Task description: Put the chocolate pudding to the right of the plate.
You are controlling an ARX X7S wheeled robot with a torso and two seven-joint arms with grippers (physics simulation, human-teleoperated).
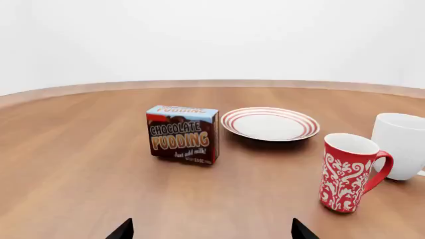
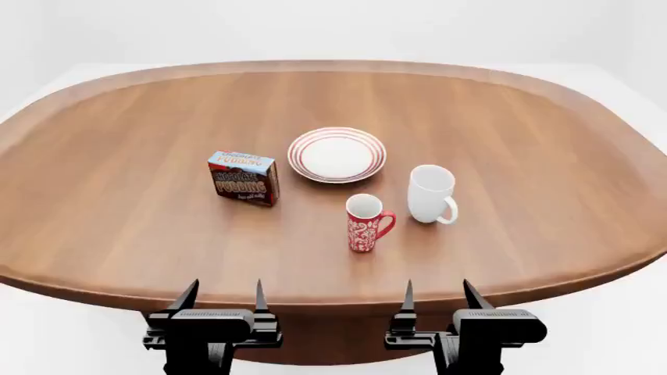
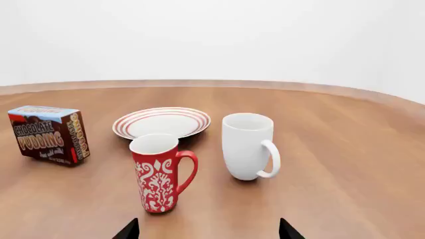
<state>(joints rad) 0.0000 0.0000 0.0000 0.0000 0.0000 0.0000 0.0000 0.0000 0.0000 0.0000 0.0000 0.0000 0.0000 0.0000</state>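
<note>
Chocolate pudding, a small rectangular carton with dark brown sides and a light blue and red top (image 2: 244,178), stands on the brown wooden oval bench (image 2: 125,219), to the left of the round white plate with concentric red rings at its rim (image 2: 337,154) in the head view, close to it but not touching. Its long axis runs roughly left to right across the bench, slightly turned, and its lettered broad face points toward the robot, so "CHOCOLATE PUDDING" reads upright in both wrist views. The plate lies flat and holds nothing. In front of the plate, nearer the robot, stands a tall red mug with a white floral pattern (image 2: 365,223), upright, handle to the right, red inside with nothing visible in it. Just to its right stands a plain white mug (image 2: 430,193), also upright with its handle to the right; its interior shows no contents. The two mugs are near each other but apart. The left hand (image 2: 222,295) and right hand (image 2: 436,294) hover at the near bench edge, both with fingers spread and grasping nothing.
</note>
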